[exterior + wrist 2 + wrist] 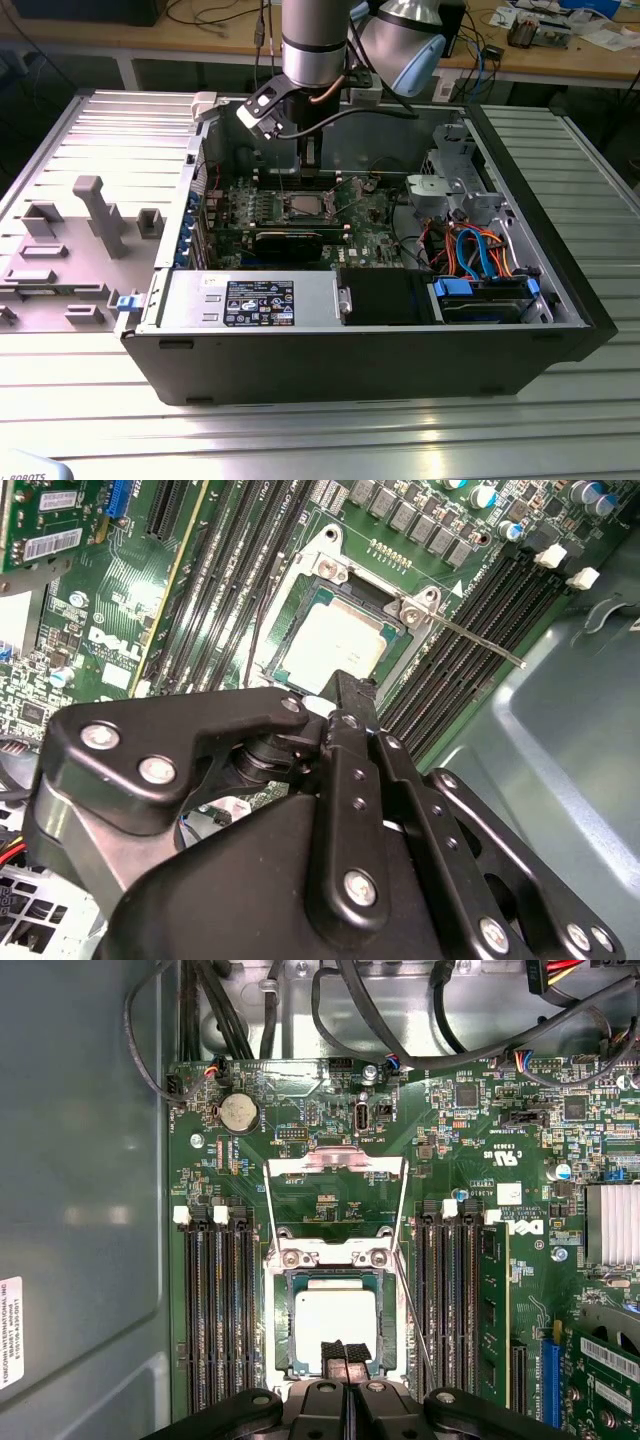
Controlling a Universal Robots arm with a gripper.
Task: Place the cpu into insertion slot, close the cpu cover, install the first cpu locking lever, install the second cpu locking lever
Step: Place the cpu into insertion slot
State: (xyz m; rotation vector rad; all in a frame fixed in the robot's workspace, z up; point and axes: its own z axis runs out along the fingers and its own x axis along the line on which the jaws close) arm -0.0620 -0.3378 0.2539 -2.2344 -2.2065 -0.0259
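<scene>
The cpu point(335, 1325) lies flat in the insertion slot point(282, 1290), its pale silvery top facing up; it also shows in the second wrist view point(335, 645) and in the exterior view point(304, 207). The cpu cover point(337, 1162), a thin metal frame with a square window, is swung open and lies back beyond the socket's hinge. A thin wire locking lever point(412, 1310) runs along one side of the socket and sticks out free point(480, 645). My gripper point(345, 1355) hovers just over the cpu's near edge, its ribbed pads pressed together, shut on nothing. The arm point(315, 50) reaches down into the open case.
Black memory slots point(215, 1310) flank the socket on both sides. A long black card point(290, 240) lies in front of the socket, with a power supply point(250, 300) nearer. Drive cage and blue and orange cables point(480, 260) fill the exterior view's right. A grey fixture tray point(70, 250) sits outside the case.
</scene>
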